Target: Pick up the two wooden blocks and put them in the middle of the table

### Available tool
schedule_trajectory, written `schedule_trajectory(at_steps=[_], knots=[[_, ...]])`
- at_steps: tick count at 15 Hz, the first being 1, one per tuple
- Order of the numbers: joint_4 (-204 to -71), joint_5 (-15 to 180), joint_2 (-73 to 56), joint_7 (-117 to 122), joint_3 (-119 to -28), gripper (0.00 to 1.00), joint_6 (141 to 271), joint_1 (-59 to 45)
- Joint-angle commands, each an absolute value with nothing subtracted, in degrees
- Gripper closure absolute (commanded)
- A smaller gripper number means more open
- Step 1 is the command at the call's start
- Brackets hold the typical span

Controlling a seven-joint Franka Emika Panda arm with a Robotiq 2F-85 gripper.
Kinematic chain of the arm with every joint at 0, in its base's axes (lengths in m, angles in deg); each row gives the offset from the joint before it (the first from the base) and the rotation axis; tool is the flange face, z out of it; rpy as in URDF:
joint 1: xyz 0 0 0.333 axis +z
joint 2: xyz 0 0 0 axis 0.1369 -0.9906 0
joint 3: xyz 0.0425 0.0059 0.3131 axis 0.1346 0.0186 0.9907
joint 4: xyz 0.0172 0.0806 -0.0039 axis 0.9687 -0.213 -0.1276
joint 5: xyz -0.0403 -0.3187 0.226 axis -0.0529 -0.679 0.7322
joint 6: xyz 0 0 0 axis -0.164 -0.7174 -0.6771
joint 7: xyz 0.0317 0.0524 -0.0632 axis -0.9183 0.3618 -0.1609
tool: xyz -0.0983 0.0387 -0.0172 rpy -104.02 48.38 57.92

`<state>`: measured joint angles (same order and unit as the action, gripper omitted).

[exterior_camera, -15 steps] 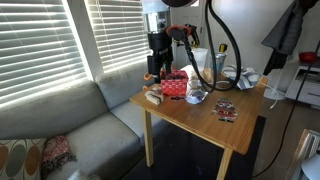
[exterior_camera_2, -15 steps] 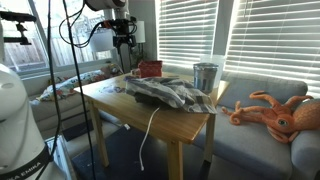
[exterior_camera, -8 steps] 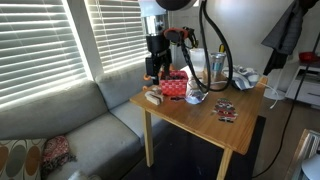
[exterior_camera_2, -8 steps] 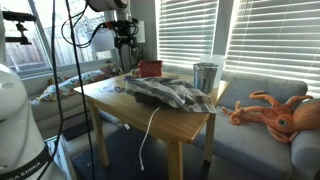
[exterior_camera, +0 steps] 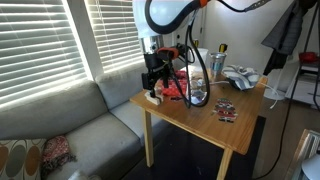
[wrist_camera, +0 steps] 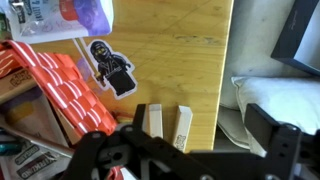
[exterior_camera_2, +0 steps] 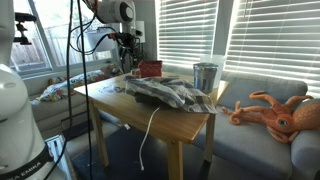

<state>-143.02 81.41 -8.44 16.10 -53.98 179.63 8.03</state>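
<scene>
From where I stood, the end effector (wrist_camera: 190,152) hung with its two dark fingers (wrist_camera: 100,150) spread wide apart and nothing between them. In the wrist view it was poised directly over the two wooden blocks (wrist_camera: 168,124); I could not tell whether it touched them. The blocks lay flat, side by side, with a thin gap between them, near the table (wrist_camera: 190,60) edge that faces the sofa (wrist_camera: 270,105).

Just beside them on the inward side stood the red patterned container (wrist_camera: 60,85), and a flat little dark figure (wrist_camera: 110,68) lay on the wood beyond it. In an exterior view the end effector (exterior_camera: 152,84) pointed down at the table (exterior_camera: 195,122) corner, the pale blocks (exterior_camera: 155,98) under it. In an exterior view the end effector (exterior_camera_2: 125,52) sat at the table's (exterior_camera_2: 115,100) far end.
</scene>
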Motion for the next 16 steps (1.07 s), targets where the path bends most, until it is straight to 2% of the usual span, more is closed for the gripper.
schedule_trajectory(at_steps=[1, 9, 16], knots=[[-140.0, 81.2, -11.5, 22.9, -56.2, 0.0, 178.9, 10.8], [-138.6, 75.5, -14.0, 25.0, -59.2, 0.0, 178.3, 13.0], [-138.7, 74.0, -14.6, 20.2, -59.2, 0.0, 183.1, 12.6]])
